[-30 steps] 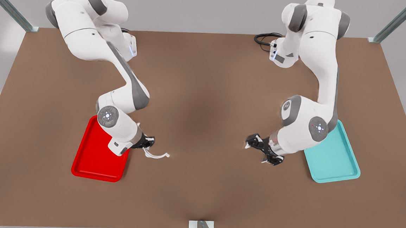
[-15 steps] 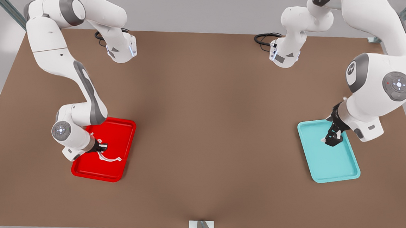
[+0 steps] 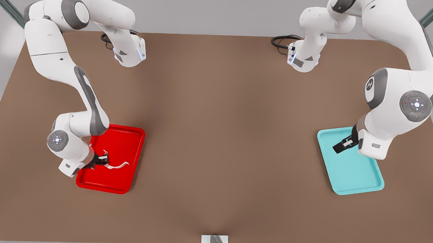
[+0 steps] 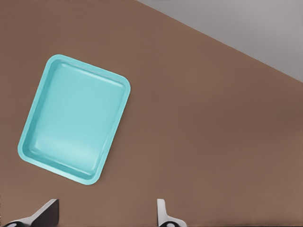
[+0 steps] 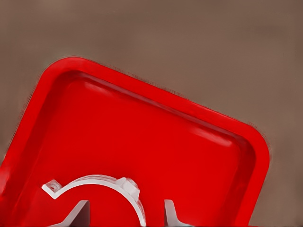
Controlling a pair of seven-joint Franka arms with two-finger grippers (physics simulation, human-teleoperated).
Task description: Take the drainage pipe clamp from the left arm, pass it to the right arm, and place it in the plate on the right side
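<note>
Brown table (image 3: 215, 144), red plate (image 3: 125, 138) and teal tray (image 3: 363, 183) well apart on it.

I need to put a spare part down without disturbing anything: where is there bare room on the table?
The brown table is bare between the red plate and the teal tray. The teal tray is empty under the left gripper. The plate's near half is crowded: the right gripper is beside the drainage pipe clamp.
</note>
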